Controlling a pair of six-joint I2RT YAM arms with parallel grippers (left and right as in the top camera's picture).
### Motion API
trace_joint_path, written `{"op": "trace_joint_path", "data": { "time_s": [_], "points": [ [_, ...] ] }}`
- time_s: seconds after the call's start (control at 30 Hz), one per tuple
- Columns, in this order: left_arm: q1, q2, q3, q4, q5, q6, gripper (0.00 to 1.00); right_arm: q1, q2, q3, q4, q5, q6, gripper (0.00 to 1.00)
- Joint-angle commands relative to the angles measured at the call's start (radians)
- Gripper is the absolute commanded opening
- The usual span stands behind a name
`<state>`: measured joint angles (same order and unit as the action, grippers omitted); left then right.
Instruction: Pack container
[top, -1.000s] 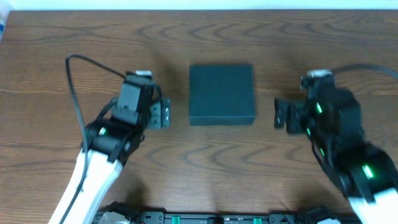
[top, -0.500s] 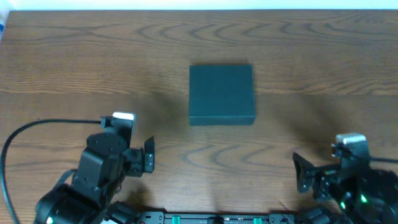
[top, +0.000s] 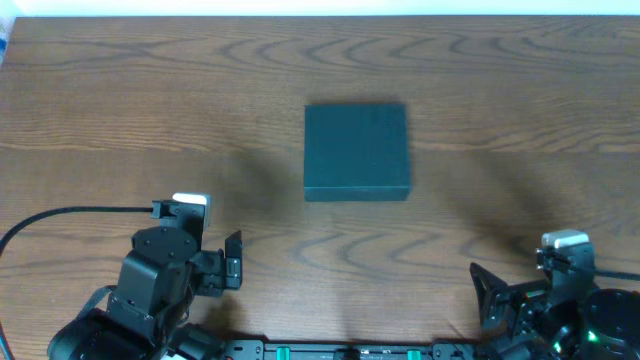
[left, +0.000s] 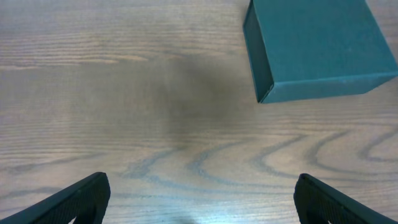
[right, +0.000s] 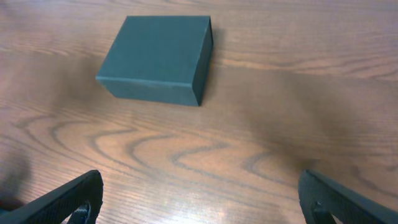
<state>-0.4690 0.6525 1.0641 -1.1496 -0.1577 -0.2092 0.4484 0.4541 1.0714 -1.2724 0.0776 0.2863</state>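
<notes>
Container (top: 356, 152) sits closed, seemingly packed, so left gripper (left: 202, 186) and right gripper (right: 200, 186) hang wide, empty, well apart from it.

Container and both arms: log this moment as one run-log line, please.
container: closed, flat on table | left jaws: open, empty, apart from container | right jaws: open, empty, apart from container | contact: none

A: Left gripper (top: 228, 268)?
B: Parked low near the desk's (top: 100, 90) front-left corner, spread wide, holding nothing.
A: Right gripper (top: 490, 296)?
B: Tucked by the front-right corner, equally wide apart, gripping nothing.
</notes>
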Motion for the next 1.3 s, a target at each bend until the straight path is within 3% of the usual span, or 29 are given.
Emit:
{"op": "trace_joint_path", "data": {
  "time_s": [0.0,0.27,0.53,0.73,0.97,1.27],
  "points": [
    [-0.003,-0.001,-0.009,-0.005,-0.009,-0.008,0.96,0.006,-0.001,0.002,-0.007,-0.007,0.016,0.99],
    [-0.003,-0.001,-0.009,-0.005,-0.009,-0.008,0.95,0.006,-0.001,0.002,-0.008,-0.003,0.010,0.99],
    [-0.003,-0.001,-0.009,-0.005,-0.009,-0.008,0.96,-0.148,-0.088,-0.040,0.067,-0.060,-0.203,0.99],
    [-0.003,-0.001,-0.009,-0.005,-0.009,-0.008,0.96,-0.338,-0.256,-0.241,0.179,-0.177,-0.317,0.99],
    [-0.003,-0.001,-0.009,-0.005,-0.009,-0.008,0.95,-0.352,-0.350,-0.473,0.252,-0.182,-0.373,0.99],
    [-0.003,-0.001,-0.009,-0.005,-0.009,-0.008,0.96,-0.352,-0.359,-0.596,0.251,-0.160,-0.372,0.99]
  ]
}}
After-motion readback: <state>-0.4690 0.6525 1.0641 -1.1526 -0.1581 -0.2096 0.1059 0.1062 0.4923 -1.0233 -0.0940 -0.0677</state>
